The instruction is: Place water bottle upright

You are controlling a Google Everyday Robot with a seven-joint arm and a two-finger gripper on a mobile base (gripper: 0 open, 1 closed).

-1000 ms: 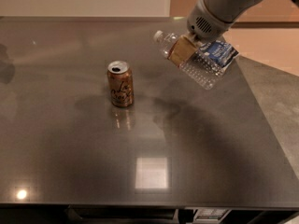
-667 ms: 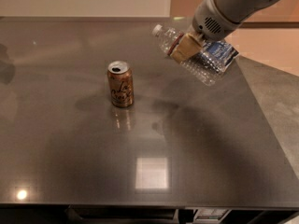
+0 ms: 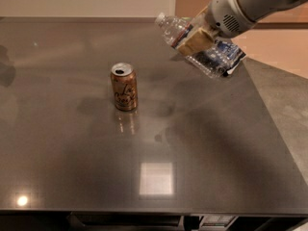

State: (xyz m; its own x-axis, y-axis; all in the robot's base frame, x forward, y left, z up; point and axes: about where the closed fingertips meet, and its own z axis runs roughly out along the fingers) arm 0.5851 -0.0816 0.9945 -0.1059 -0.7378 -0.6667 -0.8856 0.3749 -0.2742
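Note:
The clear ribbed water bottle with a white cap is held tilted in the air over the right rear of the dark table, cap pointing up-left. My gripper is shut on the water bottle's middle, coming in from the upper right. The bottle hangs well above the table surface, to the right of and behind the can.
An orange-brown soda can stands upright near the table's middle, left of the bottle. The table's right edge runs diagonally at the far right, with a lighter floor beyond. The front edge lies at the bottom of the view.
The gripper has lifted the water bottle a little higher. The can has not moved.

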